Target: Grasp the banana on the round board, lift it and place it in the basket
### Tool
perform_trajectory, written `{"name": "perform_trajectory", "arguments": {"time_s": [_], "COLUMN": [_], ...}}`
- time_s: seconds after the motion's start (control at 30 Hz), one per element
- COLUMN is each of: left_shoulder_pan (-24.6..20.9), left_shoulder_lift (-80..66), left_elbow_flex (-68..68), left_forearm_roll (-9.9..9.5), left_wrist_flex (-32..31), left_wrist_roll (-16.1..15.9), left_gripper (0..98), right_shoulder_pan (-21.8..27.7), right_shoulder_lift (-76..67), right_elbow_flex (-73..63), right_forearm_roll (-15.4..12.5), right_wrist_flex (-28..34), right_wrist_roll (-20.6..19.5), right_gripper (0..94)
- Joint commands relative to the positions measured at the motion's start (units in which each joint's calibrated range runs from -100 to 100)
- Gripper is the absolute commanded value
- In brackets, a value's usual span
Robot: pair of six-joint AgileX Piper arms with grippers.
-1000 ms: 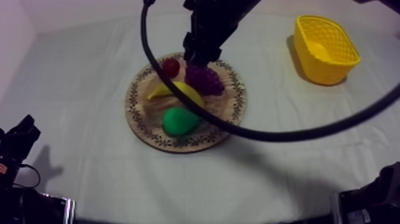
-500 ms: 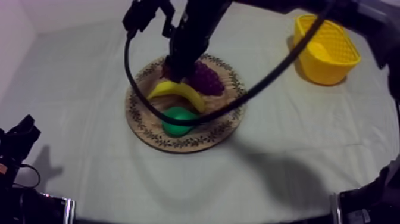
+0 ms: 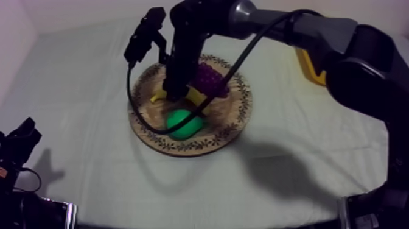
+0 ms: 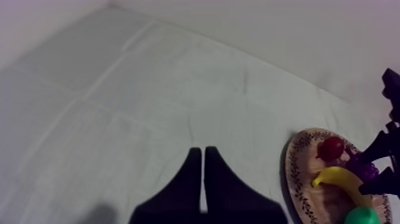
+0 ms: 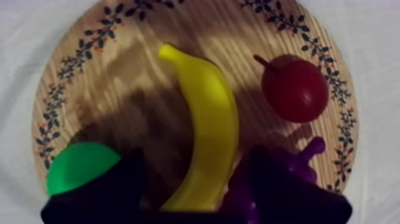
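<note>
Grey-white cloth covers the table, and the round wooden board (image 3: 238, 112) is seen at the centre of the top view. On it the banana (image 5: 208, 125) is laid between the pear (image 5: 80, 167) and the bunch of grapes (image 5: 303, 161), with the small red fruit (image 5: 296, 88) just beside the grapes. The right gripper (image 5: 196, 184) is placed low over the board, its fingers spread to either side of the banana and not closed on it. The left gripper (image 4: 202, 179) is pressed together on nothing, apart from the board. The yellow basket (image 3: 309, 70) is partly hidden behind the right arm at the upper right of the top view.

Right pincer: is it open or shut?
Open. The right pincer has its black fingers apart, one on each side of the banana on the wooden board.
</note>
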Motion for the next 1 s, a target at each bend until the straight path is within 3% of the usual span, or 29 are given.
{"name": "perform_trajectory", "arguments": {"time_s": [0.0,0.47,0.73,0.97], "left_shoulder_pan": [-0.01,-0.01,-0.01,-0.01], "left_shoulder_lift": [-0.05,-0.05,-0.05,-0.05], "left_elbow_flex": [-0.01,-0.01,-0.01,-0.01], "left_forearm_roll": [-0.03,-0.03,-0.03,-0.03], "left_wrist_flex": [0.00,0.00,0.00,0.00], "left_wrist_roll": [0.00,0.02,0.02,0.02], "left_gripper": [0.1,0.1,0.1,0.1], "right_shoulder_pan": [0.11,0.82,1.11,1.13], "right_shoulder_lift": [2.11,9.46,10.02,3.85], "right_elbow_flex": [-2.22,-8.24,-8.93,-4.52], "right_forearm_roll": [0.08,0.89,1.15,0.68], "right_wrist_flex": [0.25,-0.60,-1.56,-1.74], "right_wrist_roll": [-0.08,-0.55,-0.83,-0.43], "right_gripper": [49.9,44.2,13.7,7.3]}}
